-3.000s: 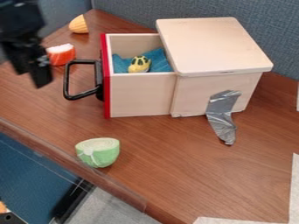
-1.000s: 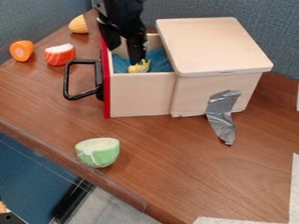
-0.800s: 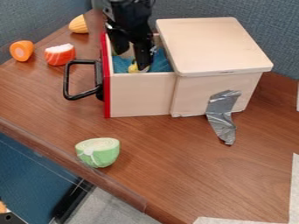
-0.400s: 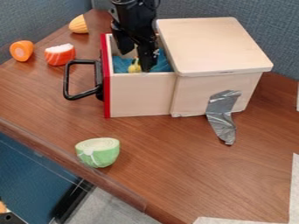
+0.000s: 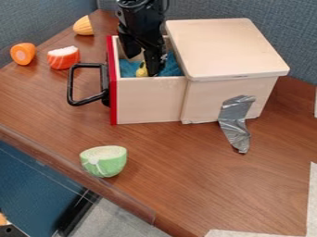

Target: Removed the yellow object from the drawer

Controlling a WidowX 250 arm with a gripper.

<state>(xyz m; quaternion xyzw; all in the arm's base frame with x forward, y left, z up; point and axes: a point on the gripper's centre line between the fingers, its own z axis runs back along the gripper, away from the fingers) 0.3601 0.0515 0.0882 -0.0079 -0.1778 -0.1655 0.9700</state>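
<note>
Near edge, right: pale strip (image 5: 313, 199) lying on the wood-grain desk (image 5: 186, 180). Near left: green toy cabbage half (image 5: 104, 161) on the desk, flat cut face up, well apart from the box.

Mid-scene: light wooden box (image 5: 226, 46), lid on top. Grey tape (image 5: 234, 115) runs from its near side down onto the desk. Drawer (image 5: 148, 101) is pulled out to the left, red front panel (image 5: 113, 99), black loop handle (image 5: 86, 99) sticking out left of that. Crumpled blue cloth (image 5: 170, 67) inside the drawer.

Yellow object (image 5: 142, 72) is in the drawer, at the cloth, just behind the near wall. Black hand (image 5: 142, 66) points down into the drawer from the far side, fingers apart, exact gap unclear. Yellow object shows between the fingers, close to the right one; can't tell if they touch it. No visible grip on it.

Left of the handle, farther back: orange toy piece with white top (image 5: 64, 59), then toy carrot slice (image 5: 23, 53) left of it, apart. Beyond both, yellow-orange ridged toy piece (image 5: 83, 26) near the blue-grey partition (image 5: 285, 28).
</note>
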